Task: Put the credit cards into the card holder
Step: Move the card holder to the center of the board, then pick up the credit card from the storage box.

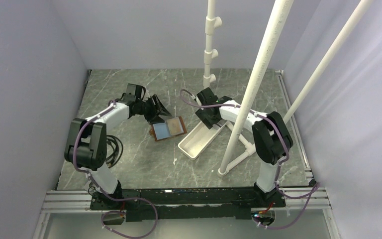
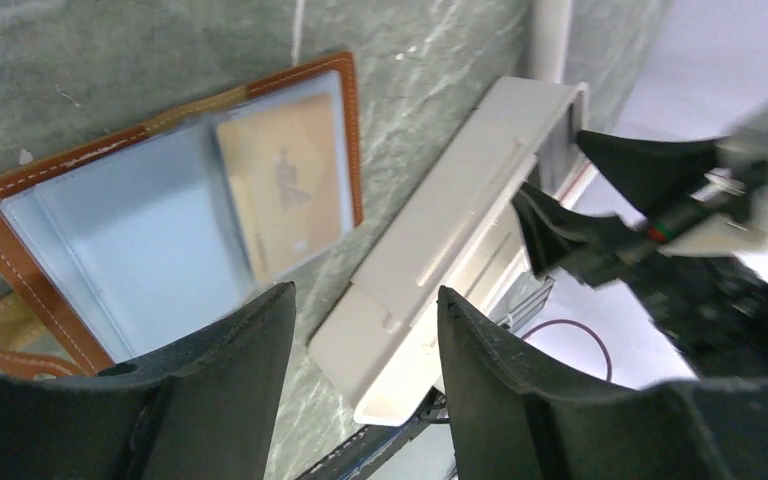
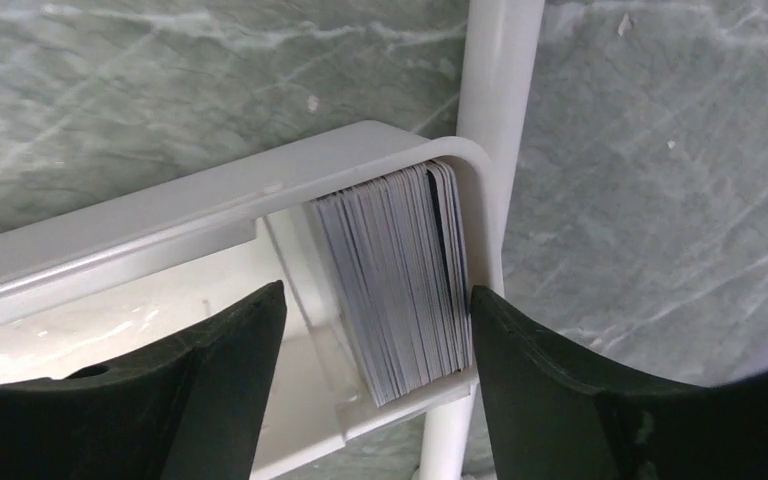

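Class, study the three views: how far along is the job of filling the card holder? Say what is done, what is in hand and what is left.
Done: the card holder lies open with a tan card inside. In hand: nothing. The left gripper is open near it, and the right gripper is open over the stack of cards standing in the white tray. Left: that stack.

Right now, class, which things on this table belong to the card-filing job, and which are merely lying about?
Job: credit cards, stacked on edge in the white tray; card holder, lying open; tan card inside it.
Lying about: white pipe frame; black cable coil.
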`<state>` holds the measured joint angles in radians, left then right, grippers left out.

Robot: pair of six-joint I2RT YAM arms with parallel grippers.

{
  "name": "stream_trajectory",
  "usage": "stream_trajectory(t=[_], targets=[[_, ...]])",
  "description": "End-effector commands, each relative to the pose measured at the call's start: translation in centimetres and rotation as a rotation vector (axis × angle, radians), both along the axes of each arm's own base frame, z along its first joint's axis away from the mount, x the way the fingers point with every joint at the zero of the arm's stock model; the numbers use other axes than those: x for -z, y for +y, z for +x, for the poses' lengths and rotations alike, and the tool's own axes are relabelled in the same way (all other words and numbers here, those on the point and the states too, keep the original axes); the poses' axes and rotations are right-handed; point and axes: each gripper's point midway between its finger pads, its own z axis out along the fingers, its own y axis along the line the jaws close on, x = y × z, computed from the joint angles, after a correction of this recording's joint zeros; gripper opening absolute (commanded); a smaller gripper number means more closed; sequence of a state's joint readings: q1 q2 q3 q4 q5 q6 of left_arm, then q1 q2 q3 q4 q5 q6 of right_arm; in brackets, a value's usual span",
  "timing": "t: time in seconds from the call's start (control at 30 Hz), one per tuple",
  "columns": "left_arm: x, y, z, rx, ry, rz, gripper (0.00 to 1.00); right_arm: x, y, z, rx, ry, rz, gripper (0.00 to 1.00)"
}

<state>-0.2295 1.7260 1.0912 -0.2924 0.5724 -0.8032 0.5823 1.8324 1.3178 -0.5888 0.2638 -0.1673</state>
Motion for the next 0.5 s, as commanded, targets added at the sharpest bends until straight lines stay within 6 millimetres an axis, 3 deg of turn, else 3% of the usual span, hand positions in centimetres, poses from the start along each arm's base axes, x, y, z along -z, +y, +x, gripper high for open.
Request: stream_trajectory(t=[0.0, 0.2, 0.37, 0.47], targets=[[-4.0, 0.4, -0.1, 0.024, -0.089, -0.051, 0.6, 0.5, -1.6, 0.8, 0.042, -0.061, -0.119, 0.69], [-4.8, 1.0, -0.7, 0.026, -0.108, -0.047, 0.61, -0.7, -2.5, 1.5, 0.082, -0.128, -0.162, 0.55], [-4.3, 1.1, -1.0, 0.027, -0.103, -0.046, 0.61, -1.9, -2.3, 1.9, 0.086, -0.155, -0.153, 0.43], [-4.0, 1.1, -1.2, 0.031, -0.096, -0.051, 0.61, -2.4, -2.4, 2.1, 0.089, -0.165, -0.156, 0.41]])
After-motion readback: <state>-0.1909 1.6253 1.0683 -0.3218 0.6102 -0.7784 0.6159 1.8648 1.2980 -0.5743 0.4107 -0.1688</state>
